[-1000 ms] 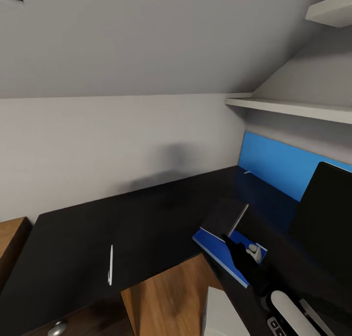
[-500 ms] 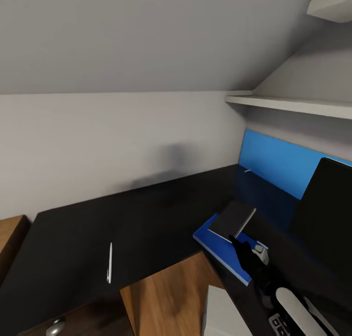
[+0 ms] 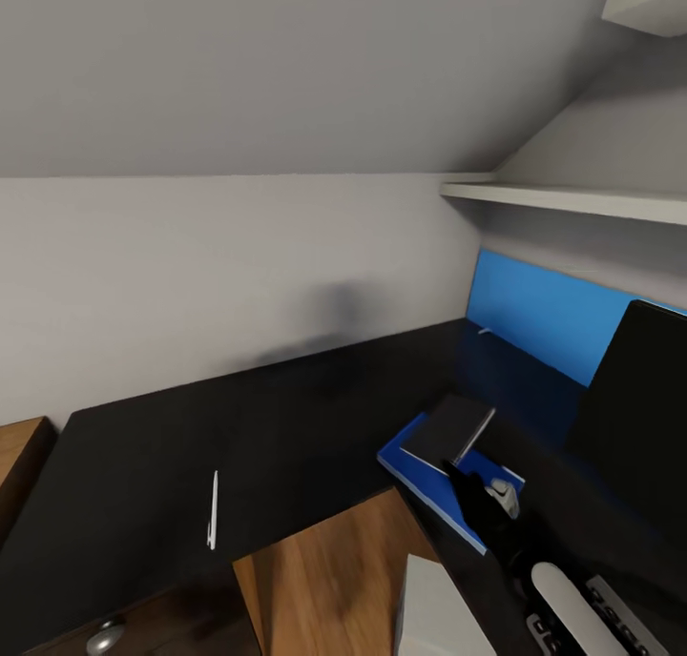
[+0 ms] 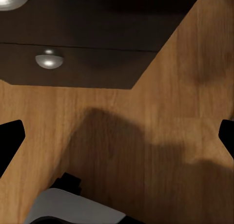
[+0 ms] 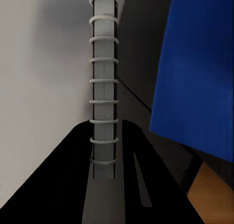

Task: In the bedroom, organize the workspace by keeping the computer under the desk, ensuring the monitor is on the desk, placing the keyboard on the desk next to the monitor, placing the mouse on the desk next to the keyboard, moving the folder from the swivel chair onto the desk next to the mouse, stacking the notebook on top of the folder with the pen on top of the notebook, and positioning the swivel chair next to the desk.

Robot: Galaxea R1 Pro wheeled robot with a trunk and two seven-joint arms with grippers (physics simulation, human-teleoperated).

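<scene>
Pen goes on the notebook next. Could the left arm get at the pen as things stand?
Probably yes: the pen lies alone on bare desk, and the left gripper is open, low by the drawers.

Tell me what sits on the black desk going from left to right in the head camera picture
pen → blue folder with the notebook on top → right gripper at the notebook's near edge → monitor

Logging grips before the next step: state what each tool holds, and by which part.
Right tool grips the notebook by its spiral-bound edge, over the folder. Left tool is open and holds nothing.
</scene>
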